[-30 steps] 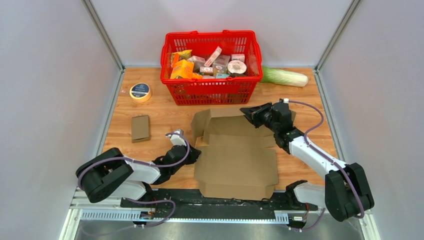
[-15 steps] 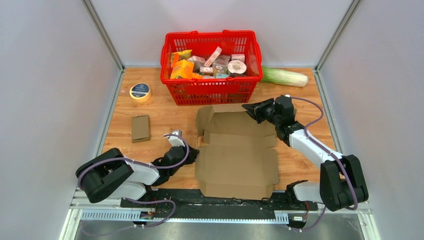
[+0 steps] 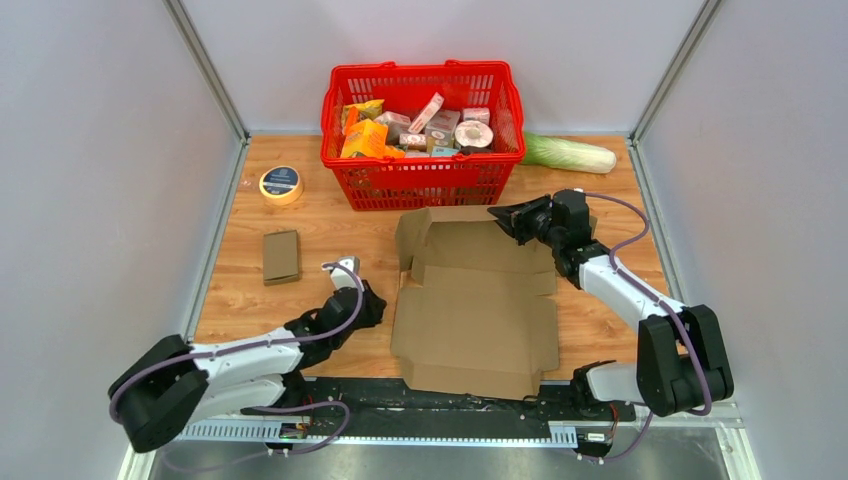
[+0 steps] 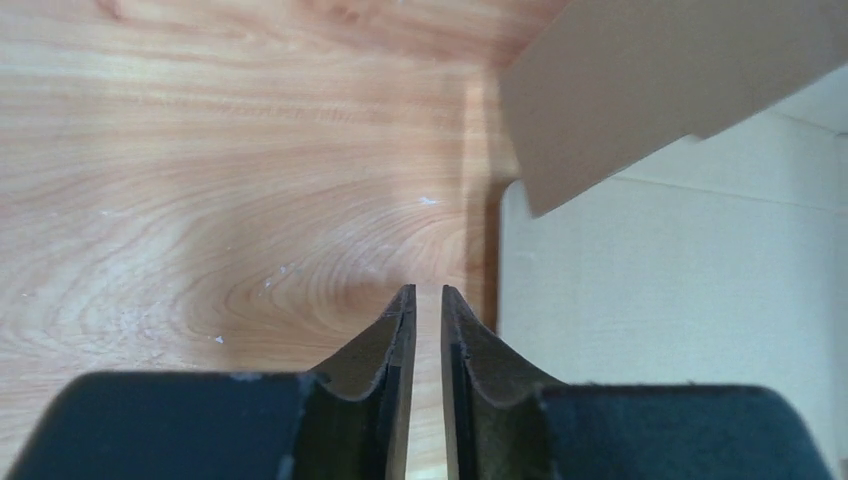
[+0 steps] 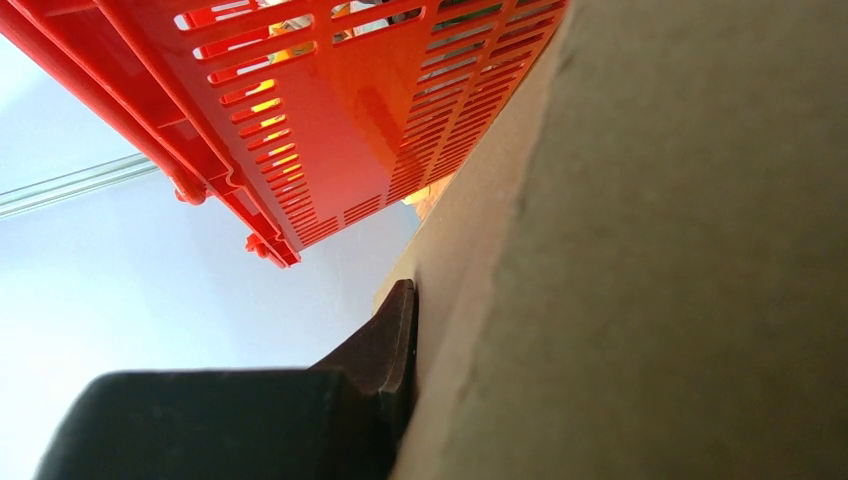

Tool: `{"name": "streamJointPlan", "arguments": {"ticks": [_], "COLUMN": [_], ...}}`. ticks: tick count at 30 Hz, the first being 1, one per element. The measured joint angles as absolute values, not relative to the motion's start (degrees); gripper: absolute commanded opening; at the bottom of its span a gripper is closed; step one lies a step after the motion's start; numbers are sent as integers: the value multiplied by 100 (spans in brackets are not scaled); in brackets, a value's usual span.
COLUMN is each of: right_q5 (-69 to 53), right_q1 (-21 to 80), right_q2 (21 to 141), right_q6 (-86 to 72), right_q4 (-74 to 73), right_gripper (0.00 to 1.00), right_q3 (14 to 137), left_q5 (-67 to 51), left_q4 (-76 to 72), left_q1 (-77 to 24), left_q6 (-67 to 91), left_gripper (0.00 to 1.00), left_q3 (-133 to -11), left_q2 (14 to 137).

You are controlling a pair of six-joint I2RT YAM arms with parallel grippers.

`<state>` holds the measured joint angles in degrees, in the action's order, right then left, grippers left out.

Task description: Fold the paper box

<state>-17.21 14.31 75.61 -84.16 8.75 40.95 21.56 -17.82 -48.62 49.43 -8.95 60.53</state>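
paper box (image 3: pixel 475 310) in right jaws

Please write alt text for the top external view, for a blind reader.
An unfolded cardboard box lies on a wooden table; the right gripper pinches its far flap, the left gripper sits beside its left edge. A red basket of groceries stands behind.

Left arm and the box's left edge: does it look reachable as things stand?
Probably yes. The left tool sits low beside the left edge of the box, with only bare table between them. Its jaws stand slightly apart and hold nothing.
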Motion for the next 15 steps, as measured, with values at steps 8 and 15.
{"name": "streamJointPlan", "arguments": {"ticks": [8,15], "right_q5": [-1715,-1684], "right_q1": [1431,1452], "right_q2": [7548,7524], "right_q6": [-8414,-8416], "right_q4": [862,843], "right_gripper": [2,3], "right_q3": [4095,4095], "left_q5": [1953,1194], "left_q4": [176,779], "left_q1": [-4187,-3330], "left_q6": [4434,3997], "left_gripper": [36,31], "left_q3": [-2429,-4097], "left_q2": [5151,6895]}}
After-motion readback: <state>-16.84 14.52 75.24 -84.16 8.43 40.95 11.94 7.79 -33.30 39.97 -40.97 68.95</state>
